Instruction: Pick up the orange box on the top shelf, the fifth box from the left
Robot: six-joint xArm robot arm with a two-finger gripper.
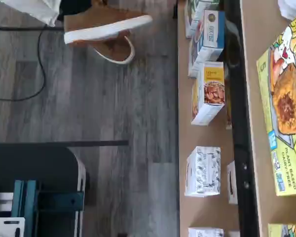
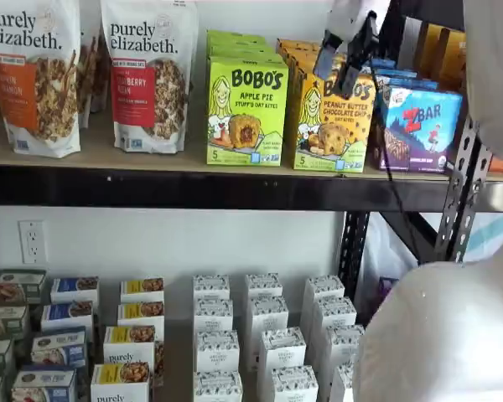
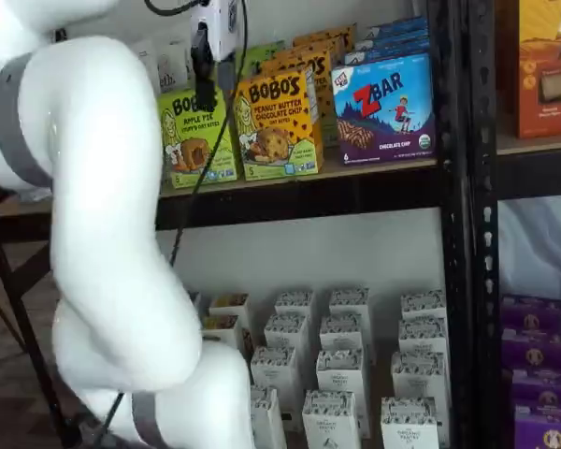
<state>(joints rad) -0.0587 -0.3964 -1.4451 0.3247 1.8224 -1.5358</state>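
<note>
Yellow-orange cardboard, the orange box (image 2: pixel 334 117) stands upright at the front edge of the top shelf (image 2: pixel 193 159), between a lime-green Apple Pie box (image 2: pixel 246 107) and a blue ZBar box (image 2: pixel 417 126). Before its upper part hangs the gripper (image 2: pixel 345 65), its black fingers (image 2: pixel 329 57) parted by a plain gap.

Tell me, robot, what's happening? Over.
Pincer open, empty, in front of the shelf. Orange Bobo's box still on top shelf, ungrabbed. Nothing in the way.
</note>
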